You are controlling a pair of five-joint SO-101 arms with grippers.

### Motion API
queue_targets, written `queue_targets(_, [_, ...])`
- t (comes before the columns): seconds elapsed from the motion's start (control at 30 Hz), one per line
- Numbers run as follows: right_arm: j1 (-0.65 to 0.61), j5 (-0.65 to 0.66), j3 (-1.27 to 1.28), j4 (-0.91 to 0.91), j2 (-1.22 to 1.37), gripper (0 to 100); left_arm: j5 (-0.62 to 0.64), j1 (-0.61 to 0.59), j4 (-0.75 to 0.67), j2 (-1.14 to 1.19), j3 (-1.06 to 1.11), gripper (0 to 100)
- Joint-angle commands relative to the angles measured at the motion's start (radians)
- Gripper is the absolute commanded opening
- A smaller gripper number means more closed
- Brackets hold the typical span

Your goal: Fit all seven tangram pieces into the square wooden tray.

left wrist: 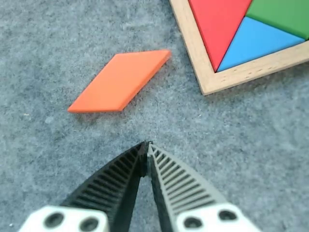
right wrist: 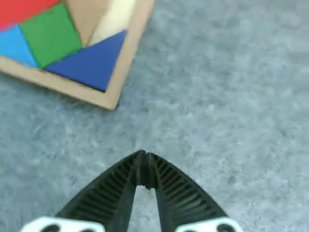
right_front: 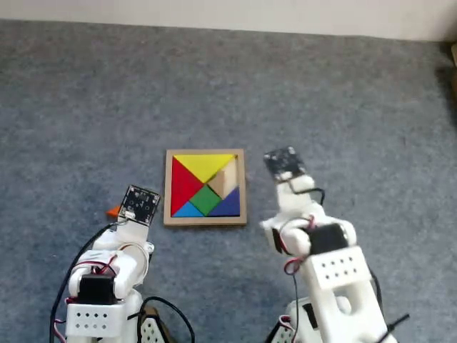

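The square wooden tray [right_front: 205, 222] lies mid-carpet holding a yellow triangle [right_front: 204, 165], a red triangle [right_front: 183, 186], a green square [right_front: 206, 199], a light blue triangle [right_front: 188, 209], a dark blue triangle [right_front: 228, 205] and a cream piece [right_front: 233, 174]. Bare wood [right wrist: 87, 17] shows beside the cream piece [right wrist: 114, 19]. An orange parallelogram [left wrist: 119, 81] lies flat on the carpet just outside the tray's corner [left wrist: 208, 86]. My left gripper [left wrist: 146, 146] is shut and empty, a short way from the parallelogram. My right gripper [right wrist: 144, 155] is shut and empty, over carpet off the tray's corner [right wrist: 110, 102] by the dark blue triangle [right wrist: 91, 63].
Grey carpet surrounds the tray on all sides. The left arm's wrist camera [right_front: 140, 204] partly covers the orange parallelogram [right_front: 113, 211] from above. The right arm [right_front: 314, 236] stands to the right of the tray. A pale wall edge runs along the far side.
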Motion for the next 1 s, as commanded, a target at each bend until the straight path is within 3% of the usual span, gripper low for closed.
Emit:
queue_targets(0.0, [0.024, -0.049, 0.028, 0.005, -0.122, 1.3, 0.008, 0.015, 0.003, -0.048, 0.024, 3])
queue_targets(0.4, [0.035, -0.063, 0.337, -0.093, -0.475, 0.9, 0.008, 0.015, 0.003, -0.048, 0.024, 3])
queue_targets(0.97, [0.229, -0.063, 0.621, -0.091, -0.831, 0.8, 0.008, 0.018, 0.037, -0.053, 0.024, 3])
